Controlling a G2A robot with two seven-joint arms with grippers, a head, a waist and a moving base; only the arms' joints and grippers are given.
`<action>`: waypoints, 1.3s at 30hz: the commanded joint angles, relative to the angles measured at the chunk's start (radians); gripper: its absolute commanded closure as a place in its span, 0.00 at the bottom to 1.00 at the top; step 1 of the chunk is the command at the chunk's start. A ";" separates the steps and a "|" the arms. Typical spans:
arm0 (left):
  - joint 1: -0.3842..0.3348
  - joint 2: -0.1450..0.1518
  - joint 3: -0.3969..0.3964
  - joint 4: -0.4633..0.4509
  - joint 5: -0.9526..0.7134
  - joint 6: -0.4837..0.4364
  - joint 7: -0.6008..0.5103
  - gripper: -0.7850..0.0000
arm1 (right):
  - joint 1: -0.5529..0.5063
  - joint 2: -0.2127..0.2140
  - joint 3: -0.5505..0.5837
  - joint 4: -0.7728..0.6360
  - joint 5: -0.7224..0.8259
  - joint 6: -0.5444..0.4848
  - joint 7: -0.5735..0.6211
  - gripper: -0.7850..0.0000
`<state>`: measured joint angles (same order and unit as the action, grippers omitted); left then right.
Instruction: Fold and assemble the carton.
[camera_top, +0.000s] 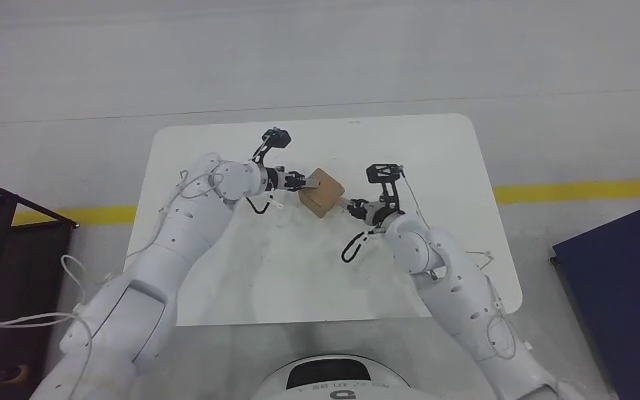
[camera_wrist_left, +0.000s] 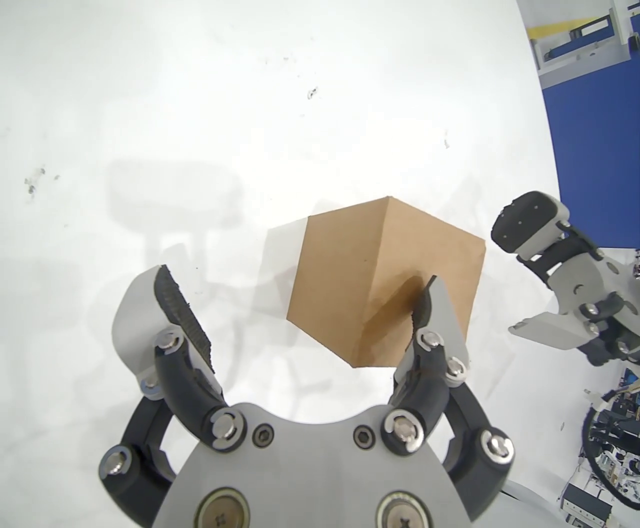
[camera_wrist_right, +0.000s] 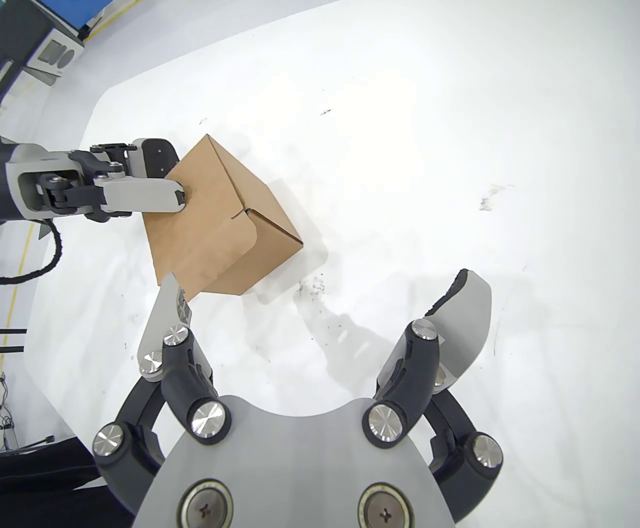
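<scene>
Brown cardboard carton (camera_top: 323, 191), folded into a cube with a round-cornered flap across one face, sits near the middle of the white table (camera_top: 420, 150), between both grippers. Left gripper (camera_wrist_left: 297, 290) is spread wide, one fingertip (camera_wrist_left: 434, 300) pressing a carton side. Right gripper (camera_wrist_right: 317, 285), also spread, has one finger at the carton's lower edge, with bare tabletop running out to the table's rounded corners.

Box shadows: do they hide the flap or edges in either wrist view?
Right wrist view: no, the box throws a soft shadow on the table, flap seam well lit. Left wrist view: edges plain, one dark smudge low on a face.
</scene>
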<state>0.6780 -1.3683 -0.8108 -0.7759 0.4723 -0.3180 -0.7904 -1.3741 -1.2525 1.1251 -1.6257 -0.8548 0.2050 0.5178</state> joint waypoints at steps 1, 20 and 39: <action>-0.002 -0.002 0.002 0.004 0.001 -0.003 0.001 0.05 | 0.008 -0.002 -0.005 0.014 0.000 0.002 -0.002 0.00; -0.007 -0.019 0.015 0.020 -0.007 -0.029 0.002 0.19 | 0.077 -0.023 -0.067 0.105 -0.054 0.029 0.014 0.00; -0.002 -0.023 0.001 0.012 -0.036 -0.057 -0.013 0.13 | 0.112 -0.038 -0.078 0.157 -0.049 0.032 0.023 0.00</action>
<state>0.6759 -1.3911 -0.8075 -0.7639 0.4430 -0.3716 -0.8016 -1.2632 -1.2900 1.0466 -1.4678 -0.9045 0.2361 0.5420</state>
